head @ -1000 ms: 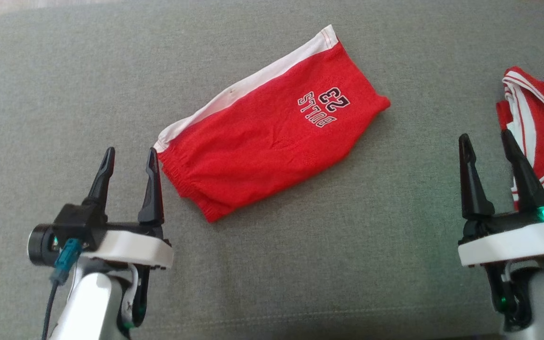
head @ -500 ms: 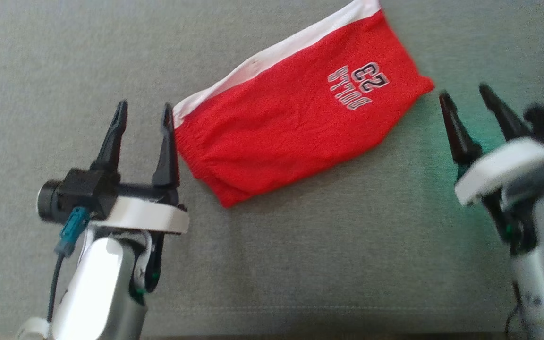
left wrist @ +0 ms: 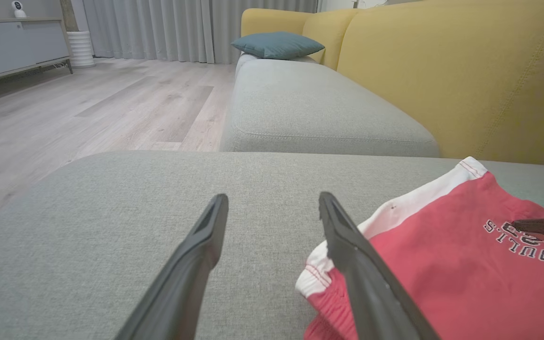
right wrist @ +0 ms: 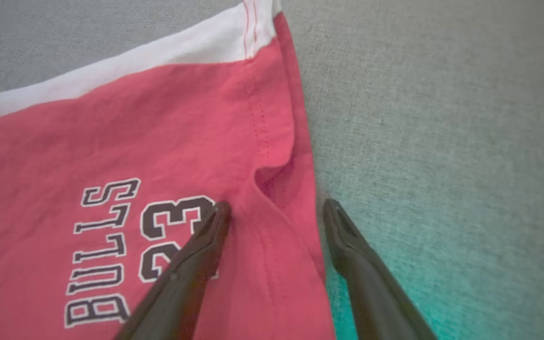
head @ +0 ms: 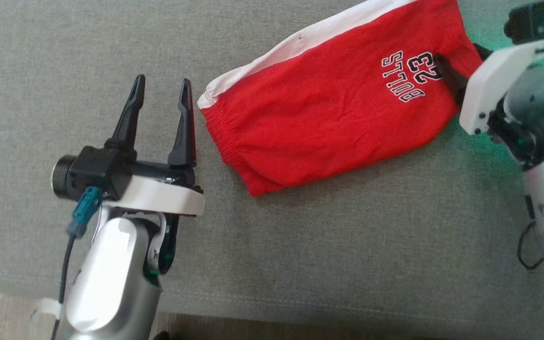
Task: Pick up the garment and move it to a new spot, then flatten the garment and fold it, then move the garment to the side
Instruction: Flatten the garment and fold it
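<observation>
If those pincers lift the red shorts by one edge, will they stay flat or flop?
Probably flop: the red shorts lie limp and wrinkled on the grey cushion, so the free end should sag. They look thin and light. The open right pincer straddles one edge; the soft fold there may bunch when pinched.

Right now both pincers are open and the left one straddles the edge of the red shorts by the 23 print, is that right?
Not the left pincer. Both pincers are open, but the right pincer straddles the edge of the red shorts by the 23 print, as the right wrist view shows.
</observation>
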